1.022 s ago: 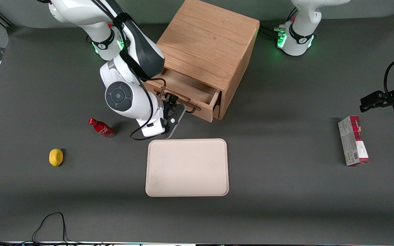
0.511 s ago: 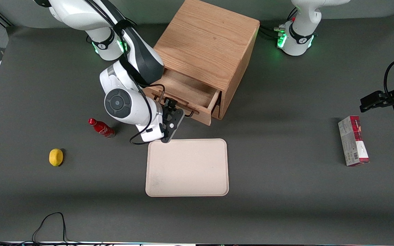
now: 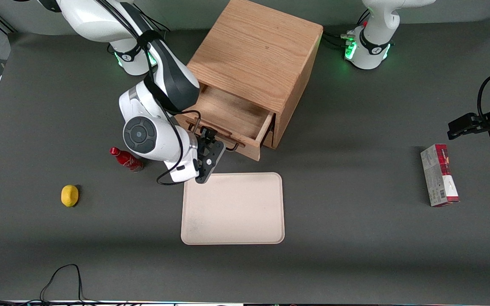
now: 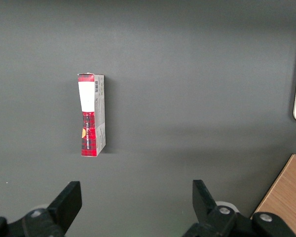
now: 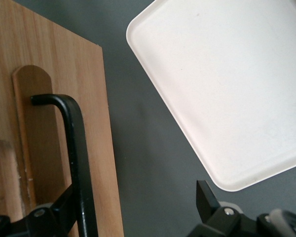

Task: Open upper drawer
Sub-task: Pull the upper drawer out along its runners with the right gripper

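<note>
Upper drawer (image 3: 232, 117) stands partway out of the oak cabinet (image 3: 257, 55) in the front view, a wide shallow box of grained wood, and what shows of its inside holds nothing. The thin black bar handle (image 3: 228, 142) runs along its front, and the gripper (image 3: 207, 137) sits at that handle, just above the pale rounded tray (image 3: 232, 208), which is bare. On the dark matte table (image 3: 355, 233), toward the working arm's end, lie a small red bottle (image 3: 126, 158) and a yellow lemon (image 3: 69, 195); a red-and-white carton (image 3: 439, 175) lies toward the parked arm's end.

The left wrist view shows that carton (image 4: 91, 113) lying flat, with its barcode end plain to see.

The right wrist view gives what the front view cannot: the gripper (image 5: 135, 202) has its fingers spread wide, the handle (image 5: 76, 148) between them, close against one finger (image 5: 64, 207) – not clamped. The handle's bent end enters a rounded wooden plate on the drawer front (image 5: 54, 54), and the tray's (image 5: 227, 89) raised rim lies just beside.
</note>
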